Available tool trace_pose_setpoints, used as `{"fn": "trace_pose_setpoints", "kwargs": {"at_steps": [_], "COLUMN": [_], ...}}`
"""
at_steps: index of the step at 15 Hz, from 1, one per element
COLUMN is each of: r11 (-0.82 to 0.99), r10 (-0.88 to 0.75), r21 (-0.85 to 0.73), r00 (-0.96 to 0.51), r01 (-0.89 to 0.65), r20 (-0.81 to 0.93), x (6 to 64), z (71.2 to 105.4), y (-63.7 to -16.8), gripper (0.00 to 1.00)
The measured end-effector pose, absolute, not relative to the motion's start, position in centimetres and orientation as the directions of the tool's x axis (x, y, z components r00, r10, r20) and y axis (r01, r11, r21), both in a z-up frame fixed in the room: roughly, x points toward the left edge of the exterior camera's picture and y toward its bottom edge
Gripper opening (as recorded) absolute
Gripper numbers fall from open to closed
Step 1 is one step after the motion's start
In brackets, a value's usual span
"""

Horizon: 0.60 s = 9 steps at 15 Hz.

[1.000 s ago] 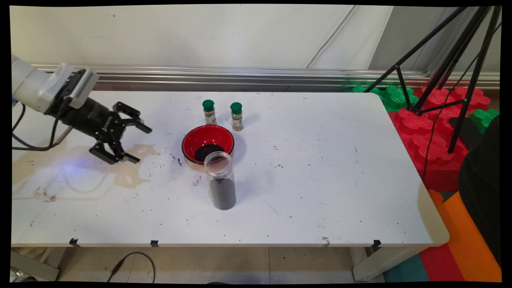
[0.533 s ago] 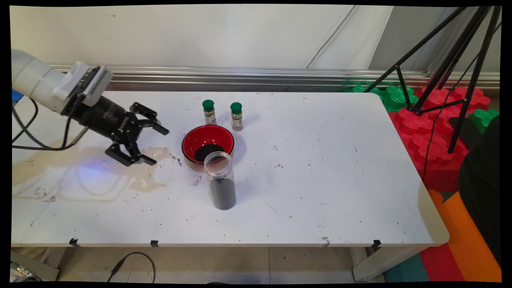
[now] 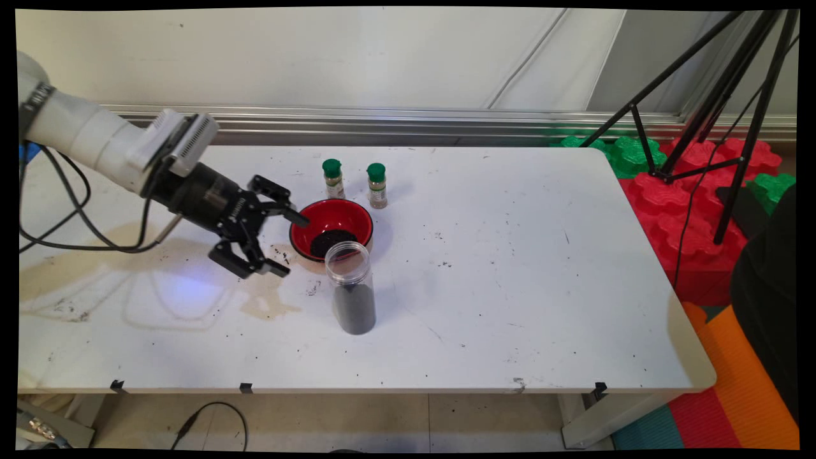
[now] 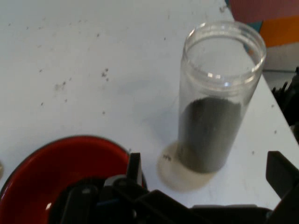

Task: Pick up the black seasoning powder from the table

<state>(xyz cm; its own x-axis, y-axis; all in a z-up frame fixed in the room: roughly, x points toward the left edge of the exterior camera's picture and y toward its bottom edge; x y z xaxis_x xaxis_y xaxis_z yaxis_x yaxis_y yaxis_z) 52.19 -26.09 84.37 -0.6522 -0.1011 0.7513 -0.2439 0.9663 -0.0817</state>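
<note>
My black gripper [image 3: 292, 247] hangs open just left of a red bowl [image 3: 333, 209] that holds dark grains. Its upper finger reaches over the bowl's left rim, and its lower finger sits above the table left of a clear open jar [image 3: 350, 294] partly filled with dark grains. The jar stands directly in front of the bowl. In the hand view the jar [image 4: 212, 102] stands upright ahead, between the two spread fingers of the gripper [image 4: 205, 159], and the bowl [image 4: 51, 163] lies at the lower left. Nothing is held.
Two small spice bottles with green caps [image 3: 333, 178] [image 3: 377, 184] stand behind the bowl. A brown stain [image 3: 271, 301] and scattered dark grains mark the table [image 3: 510, 287] on the left. A black tripod [image 3: 701, 115] and red and green foam blocks [image 3: 692, 220] stand off the right edge.
The arm has swung to the right across the table, carrying the open gripper from the stained left area up to the bowl and jar. The objects have not moved.
</note>
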Motion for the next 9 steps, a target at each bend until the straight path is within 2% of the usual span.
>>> {"fn": "trace_pose_setpoints", "kwargs": {"at_steps": [9], "r11": [0.973], "r10": [-0.107], "r21": [-0.037], "r00": [-0.592], "r01": [-0.226], "r20": [0.799], "x": [48.8], "z": [81.0], "y": [-26.7], "gripper": [1.00]}}
